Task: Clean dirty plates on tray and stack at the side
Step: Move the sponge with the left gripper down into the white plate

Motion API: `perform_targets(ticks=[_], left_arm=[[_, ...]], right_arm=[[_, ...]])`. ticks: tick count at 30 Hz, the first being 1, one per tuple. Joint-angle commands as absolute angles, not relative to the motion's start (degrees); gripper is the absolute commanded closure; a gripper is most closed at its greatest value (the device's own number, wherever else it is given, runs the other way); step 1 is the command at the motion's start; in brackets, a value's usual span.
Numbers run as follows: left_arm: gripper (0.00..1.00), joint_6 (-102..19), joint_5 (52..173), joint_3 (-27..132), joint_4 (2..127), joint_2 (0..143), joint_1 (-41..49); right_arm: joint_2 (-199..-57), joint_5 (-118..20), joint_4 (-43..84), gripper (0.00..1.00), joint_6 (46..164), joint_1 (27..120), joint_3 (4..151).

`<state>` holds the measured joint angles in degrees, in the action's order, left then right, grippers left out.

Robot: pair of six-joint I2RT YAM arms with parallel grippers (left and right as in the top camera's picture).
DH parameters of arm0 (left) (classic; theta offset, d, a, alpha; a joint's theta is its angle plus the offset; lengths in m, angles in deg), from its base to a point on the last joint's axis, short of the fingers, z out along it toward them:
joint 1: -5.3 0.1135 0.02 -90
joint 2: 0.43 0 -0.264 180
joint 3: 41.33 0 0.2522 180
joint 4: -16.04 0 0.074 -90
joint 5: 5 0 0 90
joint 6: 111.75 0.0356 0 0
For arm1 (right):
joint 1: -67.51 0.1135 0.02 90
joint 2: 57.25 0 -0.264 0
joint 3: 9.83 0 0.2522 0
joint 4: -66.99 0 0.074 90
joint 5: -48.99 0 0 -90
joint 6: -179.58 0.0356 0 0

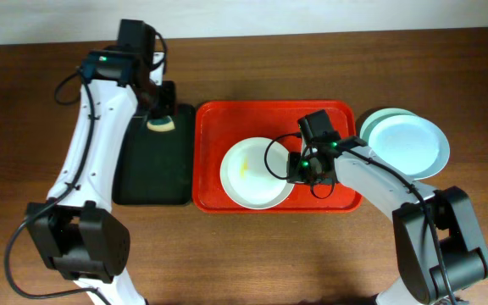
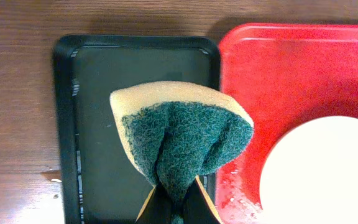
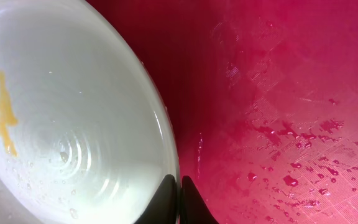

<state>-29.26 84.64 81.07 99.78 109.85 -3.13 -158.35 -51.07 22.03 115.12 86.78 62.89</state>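
A white plate (image 1: 252,174) with a yellow smear (image 3: 4,118) lies in the red tray (image 1: 227,119). My right gripper (image 1: 297,172) is at the plate's right edge, shut on its rim; in the right wrist view the white plate (image 3: 73,106) has its rim pinched between the closed tips of the right gripper (image 3: 178,182). Two pale blue plates (image 1: 407,144) sit stacked on the table right of the tray. My left gripper (image 1: 161,112) hovers over the black tray (image 1: 146,174), shut on a green-and-yellow sponge (image 2: 179,134) that folds between the fingers of the left gripper (image 2: 178,202).
The red tray's floor (image 3: 278,93) is wet with droplets. The black tray (image 2: 135,62) lies directly left of the red tray (image 2: 291,68), almost touching it. Bare wooden table runs along the front and far left.
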Motion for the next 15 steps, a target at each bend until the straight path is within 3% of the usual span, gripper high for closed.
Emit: perform_targets(ticks=[1,15], left_arm=[[1.0,-28.74,85.41,82.1,99.52,110.27,-6.32],[1.0,-30.05,90.24,82.08,99.52,116.6,-14.5]], right_arm=[[-158.22,-51.55,22.16,0.96,115.4,86.62,62.32],[-158.22,-51.55,21.96,0.96,115.4,86.62,62.32]])
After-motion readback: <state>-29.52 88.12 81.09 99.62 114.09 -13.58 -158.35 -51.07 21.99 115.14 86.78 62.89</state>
